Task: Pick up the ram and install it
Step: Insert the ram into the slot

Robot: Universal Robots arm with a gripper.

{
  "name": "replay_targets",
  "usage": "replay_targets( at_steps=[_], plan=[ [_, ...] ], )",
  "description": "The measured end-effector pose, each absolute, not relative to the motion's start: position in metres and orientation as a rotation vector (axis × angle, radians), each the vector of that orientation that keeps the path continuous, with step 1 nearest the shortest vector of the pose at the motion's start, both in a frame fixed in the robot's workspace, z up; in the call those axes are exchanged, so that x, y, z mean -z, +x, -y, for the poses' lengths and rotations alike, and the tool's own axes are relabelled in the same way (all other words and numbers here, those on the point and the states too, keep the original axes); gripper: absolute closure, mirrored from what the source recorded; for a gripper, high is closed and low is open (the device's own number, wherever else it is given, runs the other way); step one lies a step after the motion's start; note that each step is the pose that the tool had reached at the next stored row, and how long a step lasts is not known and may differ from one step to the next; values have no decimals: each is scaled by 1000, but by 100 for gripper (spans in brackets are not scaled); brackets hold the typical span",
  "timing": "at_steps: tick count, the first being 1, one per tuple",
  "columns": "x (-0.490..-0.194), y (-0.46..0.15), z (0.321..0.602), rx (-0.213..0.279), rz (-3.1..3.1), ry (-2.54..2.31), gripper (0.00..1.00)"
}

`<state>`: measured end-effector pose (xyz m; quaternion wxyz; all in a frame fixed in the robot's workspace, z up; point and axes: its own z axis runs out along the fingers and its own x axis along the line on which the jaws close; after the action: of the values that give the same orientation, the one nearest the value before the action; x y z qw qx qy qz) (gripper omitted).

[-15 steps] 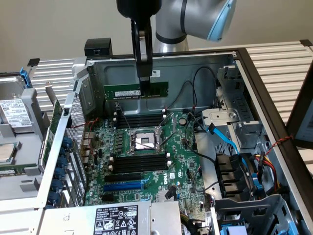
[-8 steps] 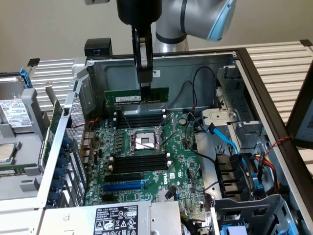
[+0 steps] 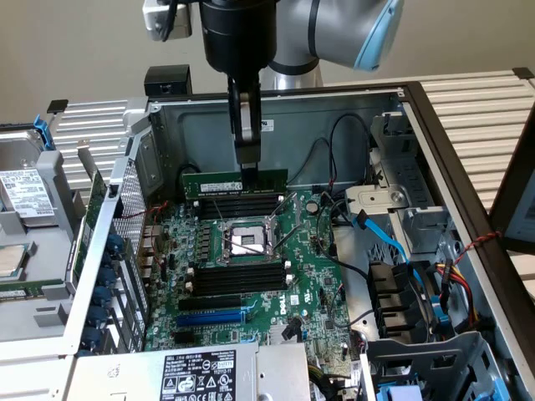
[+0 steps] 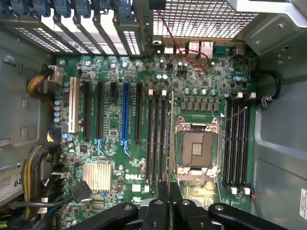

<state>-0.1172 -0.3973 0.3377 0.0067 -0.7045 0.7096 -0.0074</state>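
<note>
At the near edge of the green motherboard (image 3: pixel 313 284), a blue plastic expansion slot (image 3: pixel 209 318) is lying beside a bank of black memory slots (image 3: pixel 230 280). Beyond them, the square metal processor socket (image 3: pixel 245 241) is sitting mid-board. Toward the far edge, the long, thin, dark green ram (image 3: pixel 209 179) is hanging level over the second bank of black slots (image 3: pixel 238 207); I cannot tell whether it is touching them. The black end effector (image 3: pixel 248 170) is pinching it at the middle of its upper long edge. The ram is probably light, stiff and brittle, so gripping its flat faces centrally, away from the contacts, is looking sensible.
</note>
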Motion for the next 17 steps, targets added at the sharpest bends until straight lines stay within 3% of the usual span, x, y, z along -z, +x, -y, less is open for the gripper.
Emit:
replay_targets(
  at_steps=[5,17],
  plan=[
    [-317,-117,396,24,-2226,-2199,87],
    [-313,-117,386,37,-2230,-2203,87]
  ],
)
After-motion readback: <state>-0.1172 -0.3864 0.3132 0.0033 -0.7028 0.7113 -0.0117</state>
